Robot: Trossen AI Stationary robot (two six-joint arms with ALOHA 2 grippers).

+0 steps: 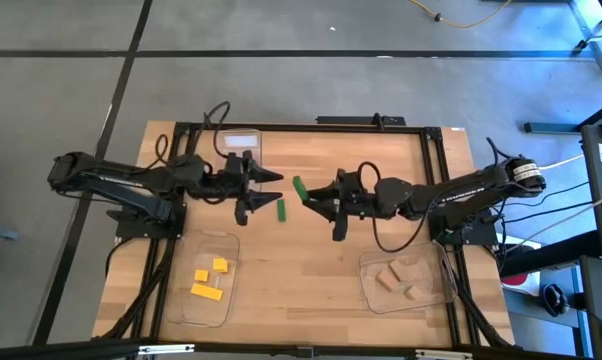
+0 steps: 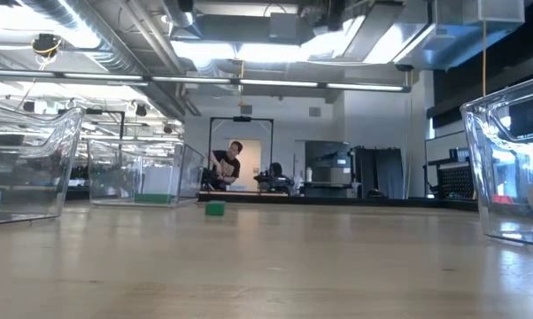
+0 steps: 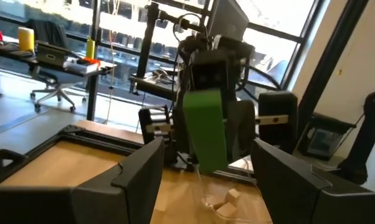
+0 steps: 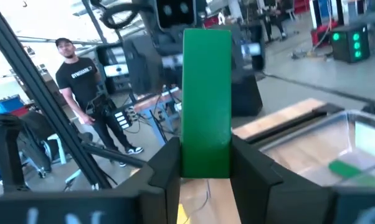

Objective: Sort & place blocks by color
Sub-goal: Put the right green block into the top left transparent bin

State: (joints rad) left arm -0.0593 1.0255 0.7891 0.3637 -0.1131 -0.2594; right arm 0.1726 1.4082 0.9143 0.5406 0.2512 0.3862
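Observation:
My right gripper (image 1: 311,195) is over the table's middle, shut on a green bar (image 4: 206,93) that sticks out past its fingers toward my left gripper (image 1: 262,193). The left gripper is open, a short way to the left of the bar, which shows ahead of its fingers (image 3: 204,134). A second green block (image 1: 280,208) lies flat on the table between the two grippers and also shows in the low view (image 2: 215,208). Yellow blocks (image 1: 209,279) lie in the near-left tray, and tan blocks (image 1: 396,279) in the near-right tray. My right gripper pinches the green bar by one end (image 4: 206,167) between its two fingers (image 4: 169,168), one on each long side. The fingers come level from the table's right and lie across the bar. The bar's free end (image 1: 297,183) juts out beyond the fingertips, lifted clear of the table.
A clear tray (image 1: 240,146) stands at the far edge behind the left gripper, with a green piece in it (image 4: 351,169). Clear trays sit near-left (image 1: 224,241) and near-right (image 1: 373,296). Bare wood lies between them. A person (image 4: 81,93) stands in the room beyond.

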